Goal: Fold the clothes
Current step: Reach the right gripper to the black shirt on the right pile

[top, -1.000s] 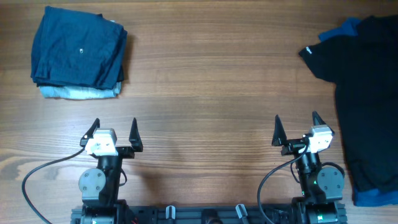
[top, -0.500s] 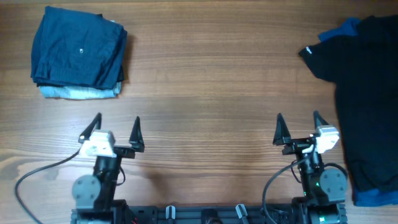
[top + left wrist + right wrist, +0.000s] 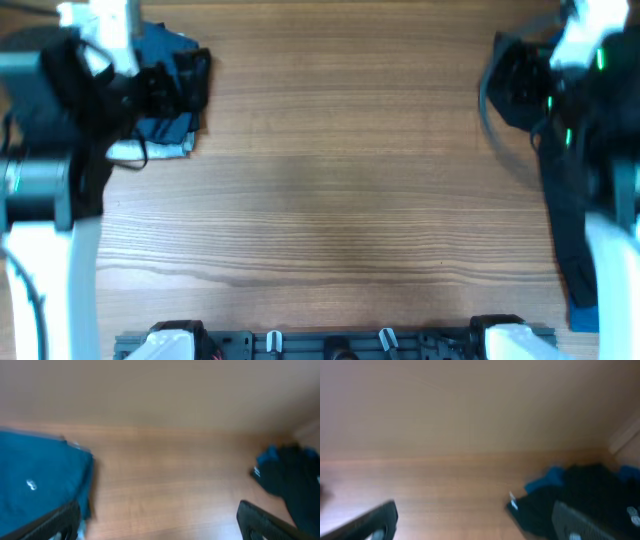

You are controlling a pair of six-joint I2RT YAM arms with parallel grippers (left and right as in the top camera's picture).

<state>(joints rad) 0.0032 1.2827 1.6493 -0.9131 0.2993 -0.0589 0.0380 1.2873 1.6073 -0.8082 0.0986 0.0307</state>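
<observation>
One black polo shirt (image 3: 590, 491) lies over one blue shirt (image 3: 545, 479); one folded navy pile (image 3: 35, 480) lies well apart. The left gripper (image 3: 157, 522) and right gripper (image 3: 472, 522) hold jaws apart.

overhead straight down, wrist views high, both sharing the table (image 3: 330, 200)

There is one black short-sleeved polo shirt (image 3: 563, 235) and one bright blue shirt (image 3: 585, 318). Two folded garments: one navy garment (image 3: 40, 480), one pale blue garment (image 3: 150, 150). Two white-and-black robot arms (image 3: 45, 280) (image 3: 610, 250), one brown wooden table (image 3: 330, 150).
</observation>
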